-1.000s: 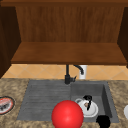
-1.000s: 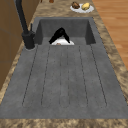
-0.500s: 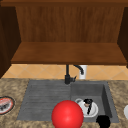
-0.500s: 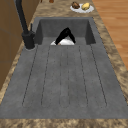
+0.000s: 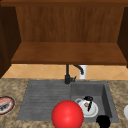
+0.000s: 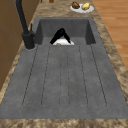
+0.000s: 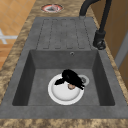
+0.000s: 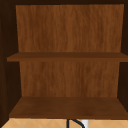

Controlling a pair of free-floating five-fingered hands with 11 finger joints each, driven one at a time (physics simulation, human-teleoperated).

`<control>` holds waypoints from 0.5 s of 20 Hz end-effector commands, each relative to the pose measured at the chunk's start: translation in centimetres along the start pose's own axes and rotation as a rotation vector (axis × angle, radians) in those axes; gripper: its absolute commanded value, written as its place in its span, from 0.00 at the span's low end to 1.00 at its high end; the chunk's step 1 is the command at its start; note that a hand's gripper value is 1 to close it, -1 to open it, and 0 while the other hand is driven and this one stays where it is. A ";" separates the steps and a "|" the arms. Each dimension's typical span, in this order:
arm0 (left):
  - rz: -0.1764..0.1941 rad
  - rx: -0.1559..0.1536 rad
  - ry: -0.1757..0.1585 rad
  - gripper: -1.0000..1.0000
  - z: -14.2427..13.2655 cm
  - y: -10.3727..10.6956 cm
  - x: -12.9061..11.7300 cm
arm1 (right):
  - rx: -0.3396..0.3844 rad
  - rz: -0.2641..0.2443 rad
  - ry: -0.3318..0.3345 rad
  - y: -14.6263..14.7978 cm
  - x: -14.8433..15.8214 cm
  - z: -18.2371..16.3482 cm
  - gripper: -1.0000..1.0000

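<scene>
White plate (image 7: 65, 93) is lying flat on the floor of the sink basin (image 7: 40, 75), close to the drain. A black hand (image 7: 71, 78) is being held over the plate's far edge, fingers angled down onto it; whether they are gripping the rim or just resting on it cannot be told. In the front view this hand (image 5: 88, 100) is seen at the right side of the picture, on the plate (image 5: 93, 111), so it is taken as the right hand. A second black shape (image 5: 103, 122), probably the other hand, is being cut off at the bottom edge of the front view; its fingers cannot be judged.

Compared with half a second ago, the hand is sitting slightly higher on the plate; the plate is lying in the same spot.

No readable writing is being shown anywhere.

A red ball (image 5: 67, 114) is blocking part of the draining board (image 5: 42, 97) in front. Black faucet (image 5: 68, 75), a red-rimmed dish (image 5: 5, 105) on the left counter, a food plate (image 6: 81, 7) on the far counter and a wooden shelf (image 8: 67, 107) above are also being noted.
</scene>
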 end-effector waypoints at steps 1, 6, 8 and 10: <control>0.013 -0.020 0.005 0.00 -0.1 0.2 -0.8 | 0.000 0.000 0.000 0.0 0.0 0.0 0.50; 0.006 -0.029 -0.010 0.00 -0.2 -2.3 -0.3 | 0.000 0.000 0.000 0.0 0.0 0.0 0.50; 0.032 -0.033 -0.010 0.00 -0.2 -2.6 -0.7 | 0.000 0.000 0.000 0.0 0.0 0.0 0.50; 0.048 -0.030 -0.009 0.00 -0.2 -2.9 -1.2 | 0.000 0.000 0.000 0.0 0.0 0.0 0.50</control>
